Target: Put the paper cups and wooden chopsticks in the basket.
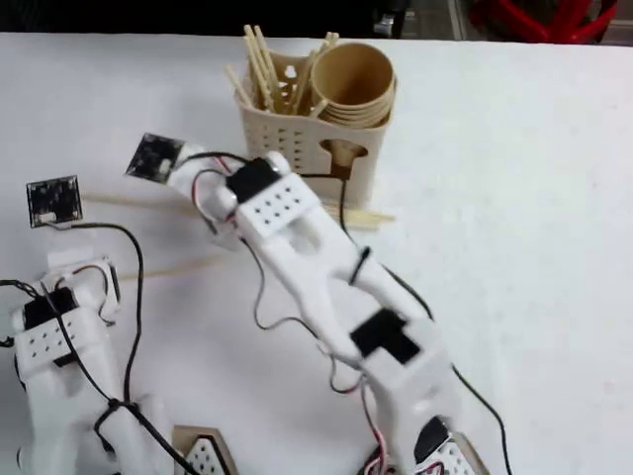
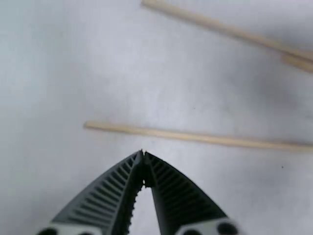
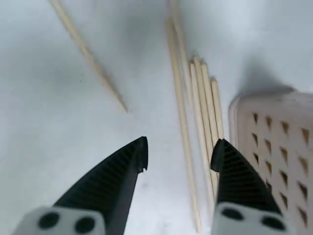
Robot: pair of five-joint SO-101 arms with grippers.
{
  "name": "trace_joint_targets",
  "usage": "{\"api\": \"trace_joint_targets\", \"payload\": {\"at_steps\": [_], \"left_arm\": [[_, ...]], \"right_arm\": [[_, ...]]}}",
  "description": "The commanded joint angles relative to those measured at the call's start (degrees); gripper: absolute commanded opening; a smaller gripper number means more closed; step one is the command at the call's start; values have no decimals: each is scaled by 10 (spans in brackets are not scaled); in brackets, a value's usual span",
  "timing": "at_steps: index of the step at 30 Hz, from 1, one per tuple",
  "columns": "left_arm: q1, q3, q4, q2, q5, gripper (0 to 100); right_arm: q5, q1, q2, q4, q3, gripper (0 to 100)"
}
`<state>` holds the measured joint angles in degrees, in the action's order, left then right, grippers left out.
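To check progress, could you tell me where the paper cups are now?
In the high view, the paper cups sit nested in the right half of the basket, beside standing chopsticks.

I take this for a robotics lab bench; a white table (image 1: 534, 198) carries two white hobby-built arms, the left arm (image 1: 49, 346) and right arm (image 1: 316, 267), with exposed wiring (image 1: 137, 297) and bare camera boards (image 1: 52, 201); a red frame (image 1: 554, 20) stands beyond the far edge.

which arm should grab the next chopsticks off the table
Right, probably. The right gripper is open over a cluster of chopsticks lying beside the basket. The left gripper is shut above a lone chopstick.
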<state>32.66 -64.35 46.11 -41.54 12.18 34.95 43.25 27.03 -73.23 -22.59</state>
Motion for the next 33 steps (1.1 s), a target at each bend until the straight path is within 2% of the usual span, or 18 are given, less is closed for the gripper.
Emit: {"api": "trace_joint_targets", "payload": {"at_steps": [1, 16, 33], "left_arm": [[4, 2, -12, -16, -5, 23], [4, -4, -15, -15, -4, 23], [4, -4, -14, -15, -3, 23]], "right_arm": [[31, 12, 53, -2, -84, 224], [37, -20, 262, -3, -299, 223], [40, -27, 342, -16, -346, 200]]}}
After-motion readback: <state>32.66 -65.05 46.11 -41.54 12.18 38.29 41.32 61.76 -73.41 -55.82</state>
